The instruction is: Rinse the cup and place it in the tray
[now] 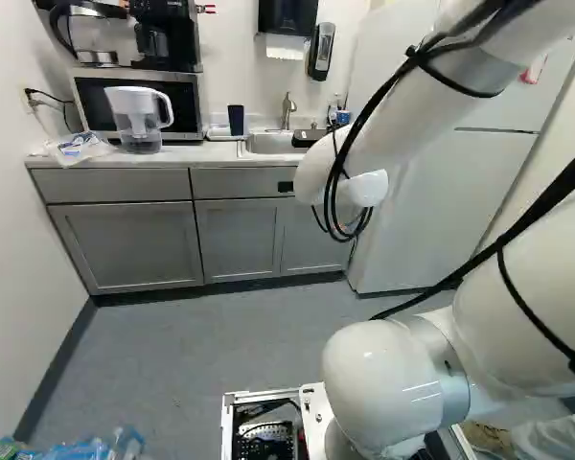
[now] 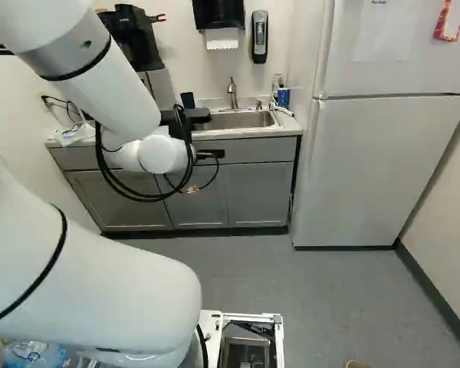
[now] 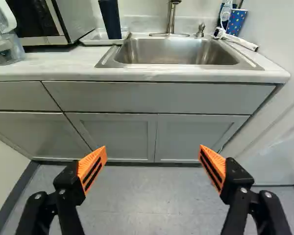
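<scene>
Cup: the dark cup (image 3: 110, 19) stood upright left of centre, high in the left base view, apparently in the tray.
Tray: you had the white tray (image 3: 88, 42) beside the sink (image 3: 179, 51), on the microwave (image 1: 151, 100) side.
Gripper: your gripper (image 3: 152, 147) was spread wide with nothing between its pads, short of the counter (image 3: 54, 67).
Done: the cup's place looked right, but you couldn't tell whether it had been rinsed.
Left: if it hadn't, you had the grasp, the rinse under the faucet (image 3: 171, 19) and the return ahead.
</scene>
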{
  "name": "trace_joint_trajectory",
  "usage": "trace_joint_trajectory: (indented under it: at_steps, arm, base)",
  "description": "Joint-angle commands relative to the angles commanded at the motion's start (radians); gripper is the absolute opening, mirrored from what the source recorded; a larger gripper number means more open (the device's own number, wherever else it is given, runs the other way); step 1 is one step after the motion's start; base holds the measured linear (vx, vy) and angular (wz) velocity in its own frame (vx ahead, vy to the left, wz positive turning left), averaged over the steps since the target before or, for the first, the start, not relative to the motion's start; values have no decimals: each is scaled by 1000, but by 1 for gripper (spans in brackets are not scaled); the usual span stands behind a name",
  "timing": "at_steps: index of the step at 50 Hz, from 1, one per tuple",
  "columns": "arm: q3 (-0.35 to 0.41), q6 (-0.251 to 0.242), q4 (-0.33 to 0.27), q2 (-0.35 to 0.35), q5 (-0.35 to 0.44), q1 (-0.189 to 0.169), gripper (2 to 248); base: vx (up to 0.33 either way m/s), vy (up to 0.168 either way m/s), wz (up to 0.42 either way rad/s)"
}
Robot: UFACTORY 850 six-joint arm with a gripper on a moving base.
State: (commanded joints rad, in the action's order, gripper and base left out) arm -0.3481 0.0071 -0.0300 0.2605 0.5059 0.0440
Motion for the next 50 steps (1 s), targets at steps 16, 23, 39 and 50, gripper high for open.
trace_joint_trajectory:
  at_steps: [16,23,39,50]
  arm:
    - [94,-3,11,7,132,-16,247]
    - [128,-3,15,9,180,-22,247]
    - [191,-5,22,14,269,-32,247]
    - [223,-6,26,16,314,-38,247]
  base:
    - [0,0,0]
    - [0,0,0]
    - [0,0,0]
    - [0,0,0]
